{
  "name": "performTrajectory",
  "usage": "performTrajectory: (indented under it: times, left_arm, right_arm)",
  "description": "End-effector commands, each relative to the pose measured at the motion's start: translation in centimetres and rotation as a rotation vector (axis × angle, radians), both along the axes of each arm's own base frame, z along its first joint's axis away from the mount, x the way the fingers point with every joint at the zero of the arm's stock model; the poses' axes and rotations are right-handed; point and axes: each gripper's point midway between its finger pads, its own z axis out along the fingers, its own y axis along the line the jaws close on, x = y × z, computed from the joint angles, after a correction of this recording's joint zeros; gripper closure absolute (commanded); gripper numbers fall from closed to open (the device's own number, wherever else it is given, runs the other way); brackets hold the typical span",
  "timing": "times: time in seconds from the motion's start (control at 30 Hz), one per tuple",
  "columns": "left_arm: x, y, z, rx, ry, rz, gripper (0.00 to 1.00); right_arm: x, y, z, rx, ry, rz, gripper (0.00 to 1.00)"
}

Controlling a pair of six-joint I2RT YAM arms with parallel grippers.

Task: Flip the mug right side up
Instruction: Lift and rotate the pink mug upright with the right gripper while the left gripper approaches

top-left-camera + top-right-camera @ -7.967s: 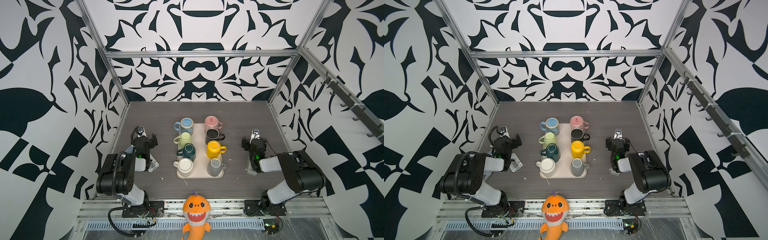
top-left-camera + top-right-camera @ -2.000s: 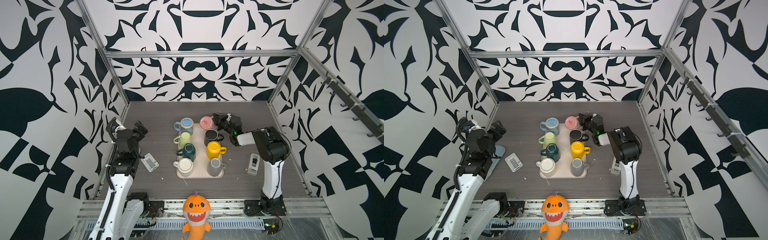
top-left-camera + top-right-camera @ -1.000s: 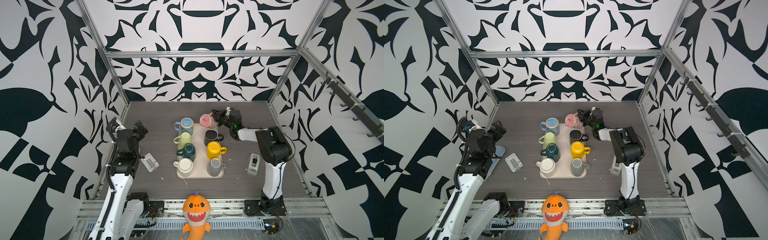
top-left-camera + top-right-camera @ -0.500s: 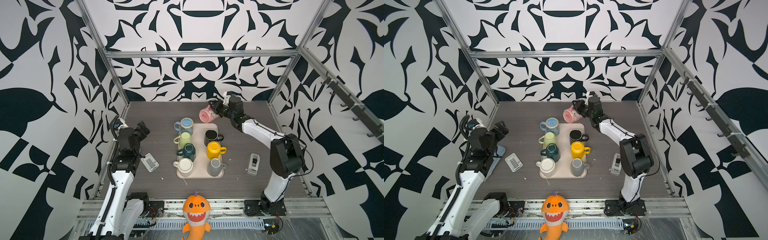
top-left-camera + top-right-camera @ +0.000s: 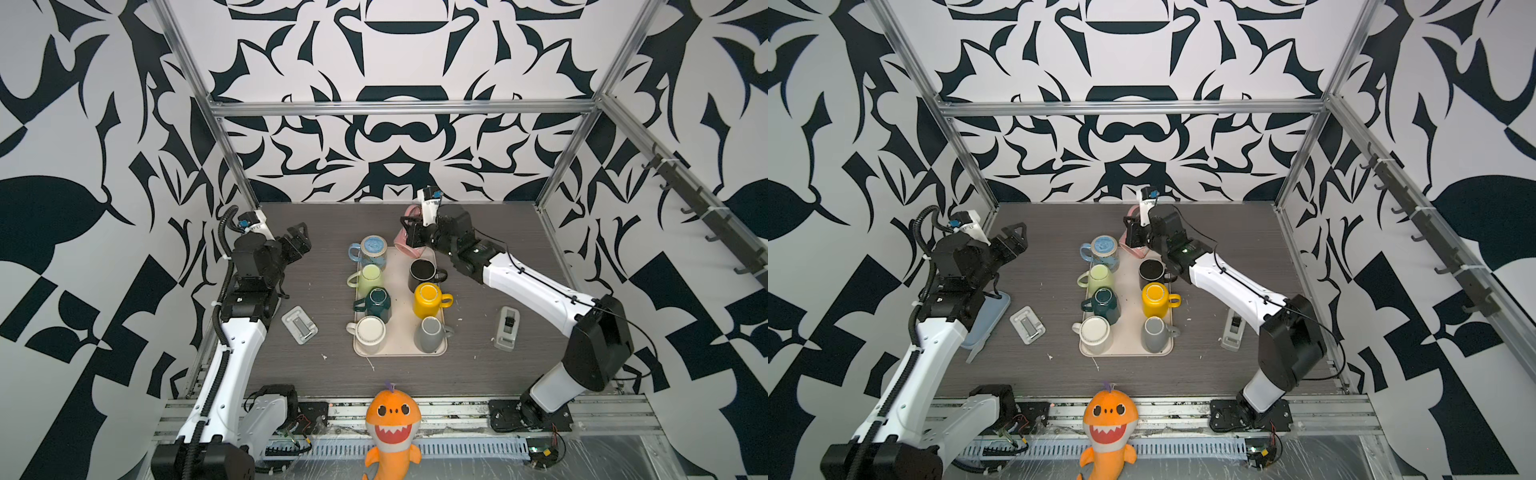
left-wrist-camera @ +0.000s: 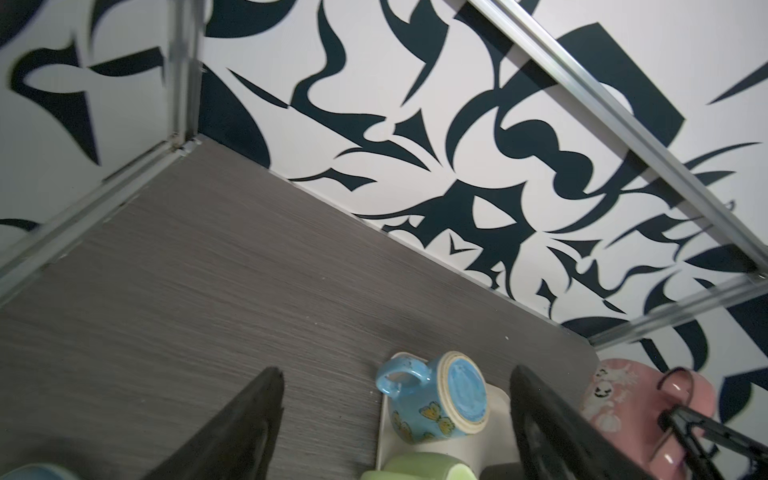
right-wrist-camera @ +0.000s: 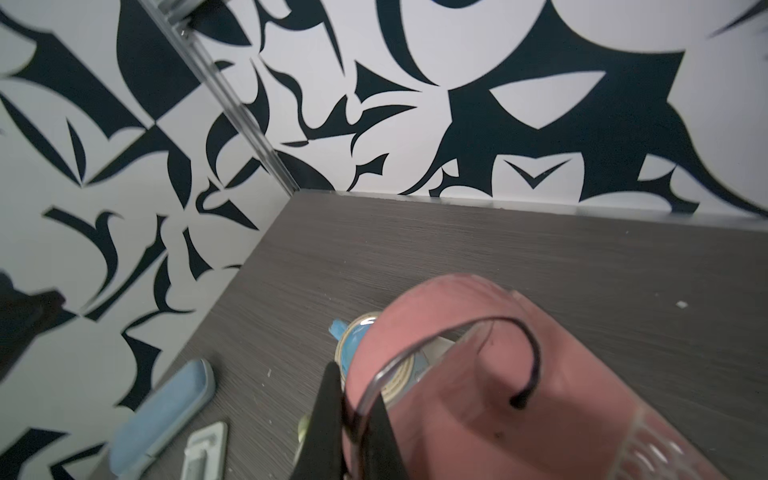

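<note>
Your right hand (image 7: 355, 399) is clamped on the handle of the pink ceramic mug (image 5: 401, 245), tilted above the beige tray's (image 5: 400, 316) far end, its body toward your wide-open, empty left hand (image 5: 303, 237).

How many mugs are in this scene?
8 mugs. On the tray, left column, back to front: blue, light green, dark green, white. Right column: black, yellow, grey. The pink mug hangs in the right gripper at its far end.

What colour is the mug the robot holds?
The mug is pink with small white pictures; the left wrist view shows it best.
</note>
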Motion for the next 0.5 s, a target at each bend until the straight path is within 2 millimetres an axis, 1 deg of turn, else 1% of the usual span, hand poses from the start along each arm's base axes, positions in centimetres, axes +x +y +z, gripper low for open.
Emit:
performTrajectory:
  times: [0.0, 0.23, 0.33, 0.47]
  left_arm:
    - [0.2, -3.1, 2.3, -0.006, -0.055, -0.183, 0.13]
    - [0.5, -6.7, 4.9, 0.014, -0.102, -0.396, 0.14]
    - [0.3, -8.1, 6.0, 0.039, -0.125, -0.478, 0.14]
    - [-0.8, -10.2, 6.9, 0.103, -0.140, -0.615, 0.14]
  right_arm:
    - [-1.3, -1.2, 8.2, -0.095, -0.371, -0.060, 1.00]
    - [-4.5, -0.2, 9.1, -0.348, -0.622, -0.109, 1.00]
    - [-5.6, 0.5, 9.4, -0.466, -0.727, -0.135, 1.00]
    - [-6.5, 1.1, 9.7, -0.600, -0.843, -0.163, 1.00]
